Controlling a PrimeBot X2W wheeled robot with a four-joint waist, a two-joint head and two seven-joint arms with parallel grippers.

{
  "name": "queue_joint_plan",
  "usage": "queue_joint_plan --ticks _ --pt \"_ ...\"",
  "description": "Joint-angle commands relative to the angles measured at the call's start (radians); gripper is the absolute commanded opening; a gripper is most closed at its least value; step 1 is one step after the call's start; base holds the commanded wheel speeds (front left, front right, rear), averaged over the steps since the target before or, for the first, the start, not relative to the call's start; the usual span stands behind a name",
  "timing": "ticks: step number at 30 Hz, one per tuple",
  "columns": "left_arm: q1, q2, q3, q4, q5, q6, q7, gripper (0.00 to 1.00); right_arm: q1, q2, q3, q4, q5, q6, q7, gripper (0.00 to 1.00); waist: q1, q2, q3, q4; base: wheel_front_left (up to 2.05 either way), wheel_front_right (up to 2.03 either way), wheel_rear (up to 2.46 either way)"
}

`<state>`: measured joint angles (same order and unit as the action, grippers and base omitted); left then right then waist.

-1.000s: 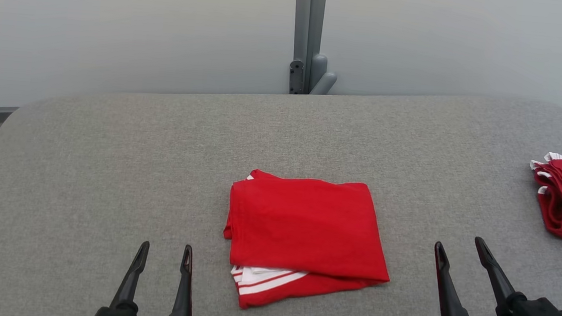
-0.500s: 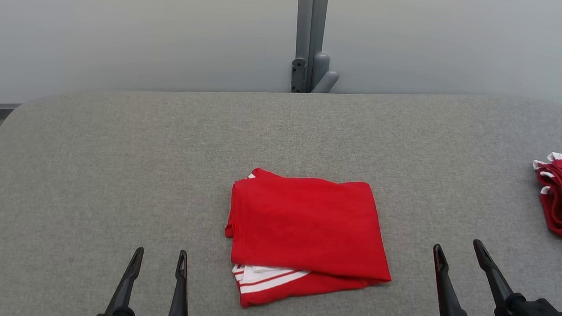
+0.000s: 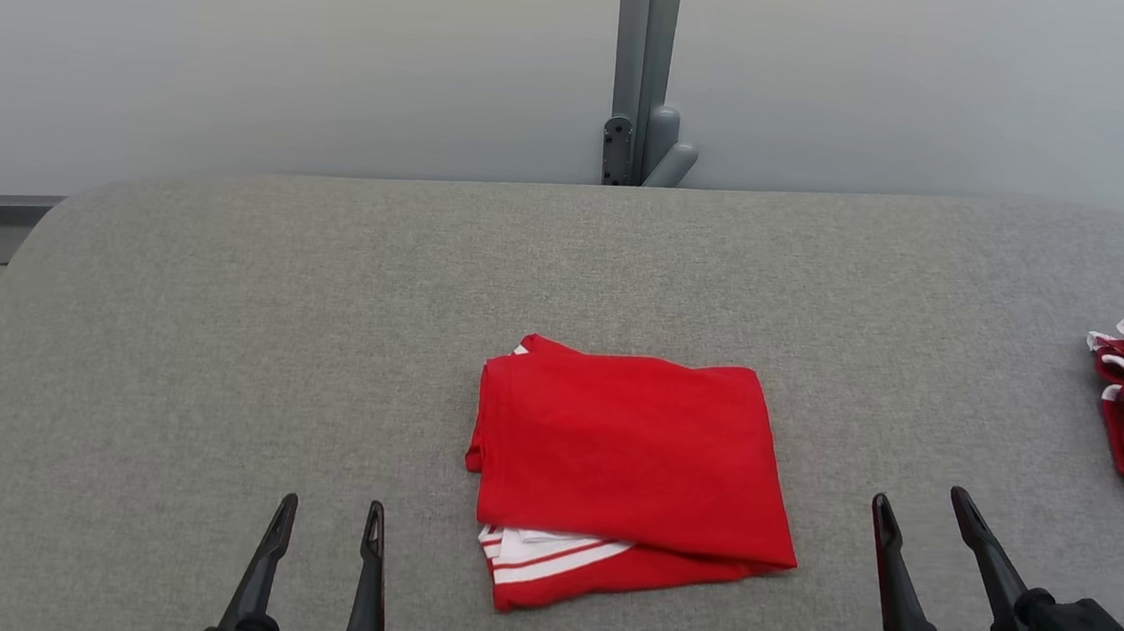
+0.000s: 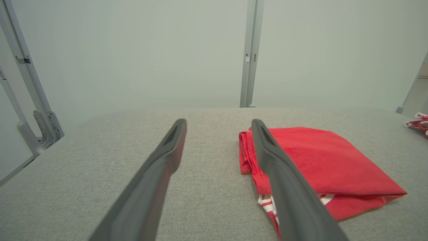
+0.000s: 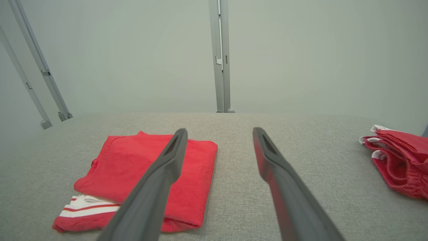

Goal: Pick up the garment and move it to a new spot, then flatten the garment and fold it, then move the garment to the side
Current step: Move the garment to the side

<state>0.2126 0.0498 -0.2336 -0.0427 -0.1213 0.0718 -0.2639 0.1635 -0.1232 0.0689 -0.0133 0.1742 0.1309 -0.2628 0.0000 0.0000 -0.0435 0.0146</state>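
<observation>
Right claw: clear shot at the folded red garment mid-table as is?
Probably yes. The right claw is open and empty; the folded red garment lies flat to its left, with bare grey table between them.

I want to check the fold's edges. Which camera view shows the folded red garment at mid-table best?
The head view: the folded red garment lies whole and uncovered, all edges showing. In the left wrist view a finger of the left gripper crosses it; in the right wrist view the right gripper hides part.
</observation>
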Motion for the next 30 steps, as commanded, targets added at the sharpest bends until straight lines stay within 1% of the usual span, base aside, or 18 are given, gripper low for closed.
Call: queue_joint_plan --ticks 1,4,9,12,13,14,17,22,25,30 --pt "-0.011 0.002 -0.001 -0.003 0.005 0.006 0.0 1.0 -0.005 0.0 -0.001 0.006 0.008 -0.001 -0.002 1.0 0.0 0.0 0.0 0.005 0.0 0.0 0.0" --pt "-0.014 0.002 -0.003 -0.003 0.008 0.005 0.0 1.0 -0.017 -0.013 0.028 0.039 0.035 -0.001 -0.002 1.0 0.0 0.0 0.002 0.013 0.0 0.0 0.0" --pt "-0.023 0.002 -0.013 -0.007 0.012 -0.005 0.0 1.0 -0.063 -0.053 0.078 0.115 0.093 -0.001 -0.002 1.0 0.0 0.0 0.007 0.035 0.0 0.0 0.0" --pt "-0.027 0.002 -0.015 -0.008 0.017 -0.009 0.0 1.0 -0.1 -0.063 0.1 0.161 0.177 -0.001 -0.002 1.0 0.0 0.0 0.014 0.054 0.0 0.0 0.0" --pt "-0.03 0.002 -0.016 -0.008 0.018 -0.01 0.0 1.0 -0.116 -0.065 0.109 0.181 0.22 -0.001 -0.002 1.0 0.0 0.0 0.017 0.062 0.0 0.0 0.0" --pt "-0.034 0.002 -0.021 -0.008 0.02 -0.013 0.0 1.0 -0.149 -0.056 0.111 0.218 0.352 -0.001 -0.002 1.0 0.0 0.0 0.026 0.08 0.0 0.0 0.0" --pt "-0.043 0.002 -0.033 -0.01 0.021 -0.022 0.0 1.0 -0.205 -0.097 0.155 0.266 0.504 0.0 -0.002 1.0 0.0 0.0 0.041 0.108 0.0 0.0 0.0" --pt "-0.052 0.002 -0.045 -0.006 0.021 -0.033 0.0 1.0 -0.286 -0.18 0.236 0.373 0.691 0.0 -0.002 1.0 0.0 0.0 0.062 0.152 0.0 0.0 0.0" --pt "-0.061 0.002 -0.052 -0.006 0.017 -0.036 0.0 1.0 -0.325 -0.217 0.299 0.441 0.813 0.0 -0.001 1.0 0.0 0.0 0.08 0.175 0.0 0.0 0.0" --pt "-0.078 0.002 -0.065 -0.002 0.014 -0.042 0.0 1.0 -0.378 -0.271 0.378 0.491 1.033 0.0 0.054 1.0 0.0 0.0 0.109 0.206 0.0 0.0 0.0"
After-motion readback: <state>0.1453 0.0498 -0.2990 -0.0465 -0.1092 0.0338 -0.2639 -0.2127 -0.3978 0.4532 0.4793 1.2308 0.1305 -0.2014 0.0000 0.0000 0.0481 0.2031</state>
